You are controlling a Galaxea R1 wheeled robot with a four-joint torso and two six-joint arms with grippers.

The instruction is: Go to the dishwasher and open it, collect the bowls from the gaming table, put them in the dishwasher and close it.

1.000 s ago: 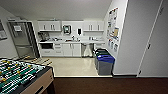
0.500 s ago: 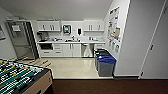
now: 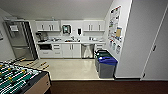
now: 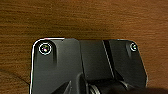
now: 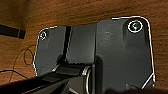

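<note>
Dishwasher (image 3: 87,51) first: its steel front sits shut under the white counter (image 3: 71,41) on the far wall, so nothing of my job looks done. Well nearer than the dishwasher, the gaming table (image 3: 18,80) shows its green field; I can't make out bowls on it. Dark wood floor (image 3: 110,87) lies below me, pale kitchen flooring beyond. Whether my fingers are spread, I cannot tell.

Head camera faces kitchenette; wrist cameras face wood floor (image 4: 82,20).
</note>
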